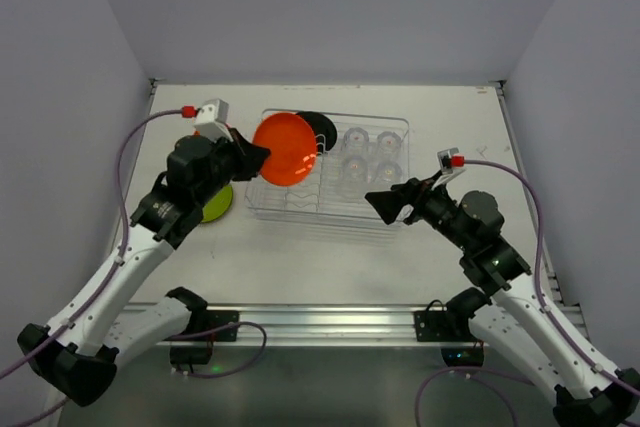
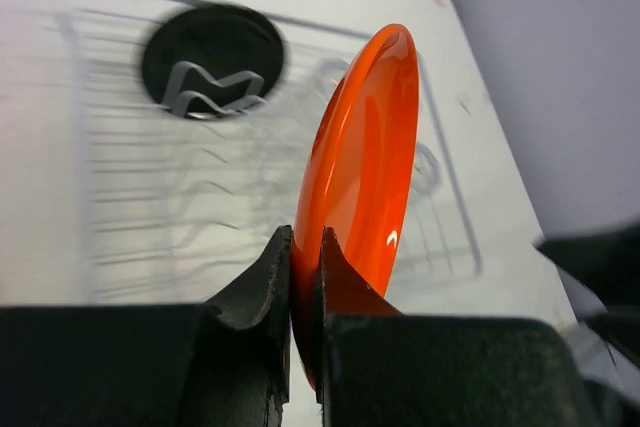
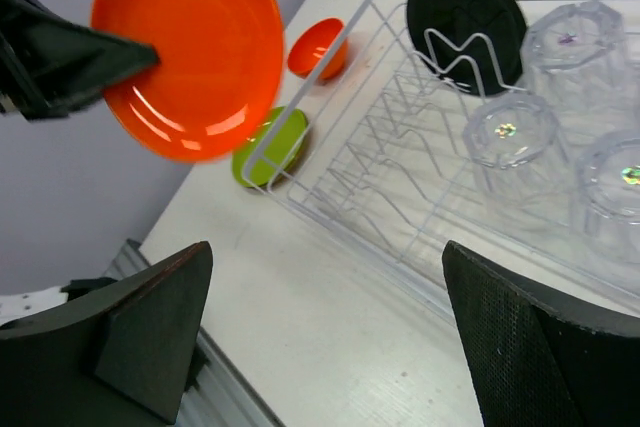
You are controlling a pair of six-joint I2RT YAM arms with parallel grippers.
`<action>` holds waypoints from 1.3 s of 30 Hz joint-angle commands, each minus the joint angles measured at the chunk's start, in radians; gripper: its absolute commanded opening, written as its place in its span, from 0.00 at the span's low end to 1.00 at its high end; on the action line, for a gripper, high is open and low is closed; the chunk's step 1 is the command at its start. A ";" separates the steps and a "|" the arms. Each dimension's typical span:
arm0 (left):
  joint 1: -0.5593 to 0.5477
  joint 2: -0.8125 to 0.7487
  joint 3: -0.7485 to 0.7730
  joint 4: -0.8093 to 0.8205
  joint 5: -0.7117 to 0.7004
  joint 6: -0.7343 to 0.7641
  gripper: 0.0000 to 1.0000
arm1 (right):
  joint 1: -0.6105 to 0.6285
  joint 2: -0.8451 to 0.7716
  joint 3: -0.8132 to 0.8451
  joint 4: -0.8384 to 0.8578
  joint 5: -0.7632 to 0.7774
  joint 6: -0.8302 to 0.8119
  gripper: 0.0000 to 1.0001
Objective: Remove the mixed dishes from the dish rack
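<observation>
Table (image 1: 300,267), white, carries everything. Dish rack (image 1: 330,215) sits mid-table, long axis left to right. Red-orange plate (image 1: 285,149) is raised over the rack's left end and stands on edge, its face nearly vertical and turned toward the right arm. As far as the views show, it is not seated in any slot. Left gripper (image 2: 305,247) has its jaws pressed together on that plate's rim, pinching it from both faces. Black plate (image 1: 322,127) is upright in the rack's far-left slots, just behind the held one. Lime green plate (image 1: 218,205) lies flat on the table left of the rack, under the left arm. Four tumblers (image 1: 354,139) are clustered at the rack's right end. Right gripper (image 3: 328,257) hangs near them with jaws spread wide, holding nothing. Small orange bowl (image 3: 318,47) is on the table beyond the lime plate. Judgement: the set-down spot lies left of the jaws, on the left arm's side. The plate must go from on-edge to flat.
</observation>
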 commanded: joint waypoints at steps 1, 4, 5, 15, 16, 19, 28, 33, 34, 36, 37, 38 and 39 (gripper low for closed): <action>0.231 0.007 0.067 -0.081 -0.019 -0.005 0.00 | 0.000 -0.027 0.043 -0.083 0.098 -0.078 0.99; 0.437 0.020 0.078 -0.156 -0.030 -0.006 0.00 | 0.000 -0.050 0.045 -0.126 0.139 -0.117 0.99; 0.548 0.022 0.071 -0.163 -0.024 -0.014 0.00 | 0.000 -0.056 0.042 -0.135 0.148 -0.127 0.99; 0.901 0.033 -0.225 -0.001 0.103 -0.172 0.00 | -0.002 -0.117 -0.014 -0.150 0.197 -0.172 0.99; 0.902 0.057 -0.257 0.029 0.113 -0.175 0.00 | -0.002 -0.113 -0.015 -0.152 0.196 -0.172 0.99; 0.907 0.105 -0.298 0.071 0.137 -0.178 0.00 | -0.002 -0.111 -0.024 -0.139 0.184 -0.170 0.99; 0.907 0.140 -0.385 0.152 0.143 -0.173 0.09 | -0.002 -0.119 -0.037 -0.132 0.153 -0.166 0.99; 0.907 0.195 -0.408 0.177 0.171 -0.157 0.16 | -0.002 -0.117 -0.038 -0.130 0.151 -0.167 0.99; 0.907 0.198 -0.411 0.179 0.171 -0.153 0.17 | 0.000 -0.116 -0.038 -0.130 0.151 -0.166 0.99; 0.907 0.194 -0.422 0.185 0.171 -0.146 0.26 | -0.002 -0.113 -0.037 -0.132 0.151 -0.169 0.99; 0.905 0.191 -0.425 0.185 0.171 -0.141 0.39 | -0.002 -0.111 -0.037 -0.130 0.150 -0.170 0.99; 0.907 0.185 -0.430 0.182 0.168 -0.138 0.48 | -0.002 -0.108 -0.037 -0.130 0.148 -0.172 0.99; 0.907 0.177 -0.434 0.180 0.160 -0.137 0.57 | -0.002 -0.098 -0.035 -0.130 0.138 -0.173 0.99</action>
